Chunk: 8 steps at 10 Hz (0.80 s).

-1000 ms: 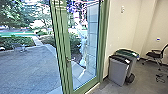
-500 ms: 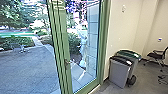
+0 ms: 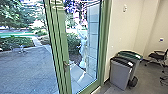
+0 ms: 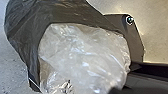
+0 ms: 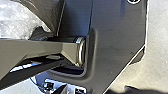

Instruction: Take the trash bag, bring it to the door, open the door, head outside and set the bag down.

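In the head view the green-framed glass door (image 3: 62, 50) stands ahead, its handle (image 3: 66, 64) on the upright frame left of the pane. Paving outside shows beyond it. The trash bag shows large in the left wrist view, with a dark outer part (image 4: 22, 32) around crumpled clear plastic (image 4: 82, 55). Part of the same bag (image 5: 17, 20) appears in the right wrist view, beside the robot's jointed bar. I cannot make out how either gripper stands, or what holds the bag.
Right of the door frame, a grey bin (image 3: 120, 73) with a dark lid stands by the wall, next to a green-lidded bin (image 3: 130, 54). A black chair (image 3: 155, 56) is farther right. Outside are paving (image 3: 27, 65) and a hedge (image 3: 15, 43).
The head camera has moved slightly: the door's handle edge shows farther left and the bins a little farther right and lower.
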Available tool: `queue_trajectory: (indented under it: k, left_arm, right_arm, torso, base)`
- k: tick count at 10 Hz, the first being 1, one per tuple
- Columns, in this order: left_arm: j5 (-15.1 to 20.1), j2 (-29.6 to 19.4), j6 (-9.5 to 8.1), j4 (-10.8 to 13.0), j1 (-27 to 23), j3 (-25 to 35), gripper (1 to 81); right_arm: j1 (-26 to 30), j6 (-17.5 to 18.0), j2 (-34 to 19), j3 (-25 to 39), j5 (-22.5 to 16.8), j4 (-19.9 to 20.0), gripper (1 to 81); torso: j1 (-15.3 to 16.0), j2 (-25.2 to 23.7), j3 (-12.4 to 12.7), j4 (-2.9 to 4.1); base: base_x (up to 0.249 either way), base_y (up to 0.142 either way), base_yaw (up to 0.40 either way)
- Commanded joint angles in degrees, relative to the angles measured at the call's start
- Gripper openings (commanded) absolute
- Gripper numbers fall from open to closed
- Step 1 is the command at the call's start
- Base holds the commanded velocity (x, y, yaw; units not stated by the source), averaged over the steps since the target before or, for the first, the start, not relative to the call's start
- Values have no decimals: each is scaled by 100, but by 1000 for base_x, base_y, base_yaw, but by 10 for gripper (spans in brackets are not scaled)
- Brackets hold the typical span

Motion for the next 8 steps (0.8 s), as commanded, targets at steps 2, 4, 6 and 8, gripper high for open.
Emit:
queue_trajectory:
  k: [2, 4, 6, 8]
  left_arm:
    - [320, 7, 46, 1, -302, 24, 10]
    - [320, 7, 46, 1, -302, 24, 10]
    - [320, 7, 46, 1, -302, -2, 10]
    - [320, -2, 46, 1, -294, -11, 10]
  right_arm:
    - [282, 4, 30, 0, -344, -5, 811]
    - [265, 13, 30, -8, -336, 31, 811]
    - [256, 13, 30, -8, -336, 39, 811]
    - [256, 13, 30, -8, -336, 39, 811]
  torso:
    - [3, 0, 0, 0]
    - [3, 0, 0, 0]
    - [3, 0, 0, 0]
    - [3, 0, 0, 0]
  base:
    - [116, 0, 0]
    - [116, 0, 0]
    - [116, 0, 0]
    - [116, 0, 0]
